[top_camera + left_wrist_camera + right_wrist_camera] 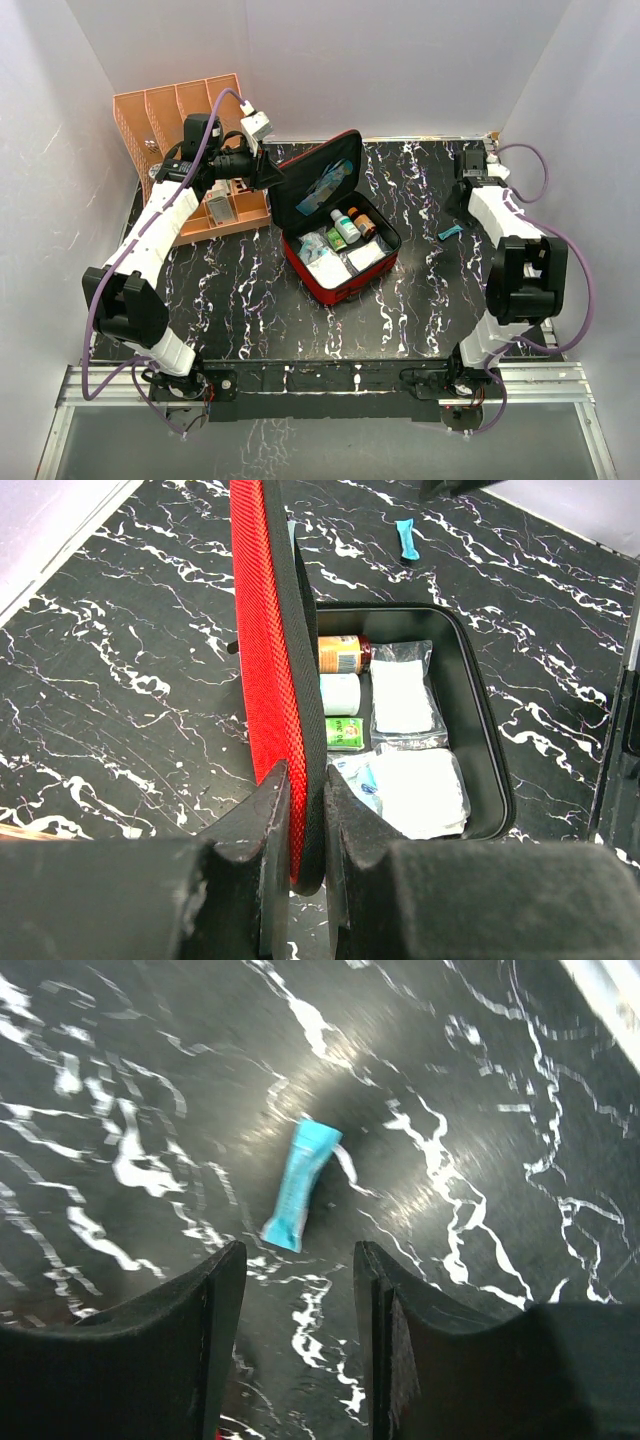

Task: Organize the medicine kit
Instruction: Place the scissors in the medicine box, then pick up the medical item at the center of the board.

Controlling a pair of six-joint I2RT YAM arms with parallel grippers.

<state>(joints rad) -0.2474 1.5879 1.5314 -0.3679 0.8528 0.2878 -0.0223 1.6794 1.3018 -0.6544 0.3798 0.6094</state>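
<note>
The black stone-look table (240, 300), veined in white, is carrying the medicine kit (318, 282) at its middle. The kit is a soft red fabric case with rounded corners, lying open with its black-lined tray facing up. Three small containers are sitting in a row beside the hinge: a brown bottle (343, 653), a white bottle (340, 694) and a green-labelled pack (344, 733). Two clear crinkled pouches are lying next to them, a far pouch (402, 695) and a near pouch (420, 790), each showing white gauze.

To the right of the case, a single glossy blue sachet (300, 1185), flat and oblong, is lying on the bare table. The right gripper (300, 1255) is hovering over it with its matte black fingers spread and nothing between them.

The lid (318, 180) is standing upright (red mesh weave outside, black piping along the rim). The left gripper (305, 780) is clenching that rim between both fingers.

At the far left, one orange slotted plastic rack (160, 115) is standing against the white wall.
</note>
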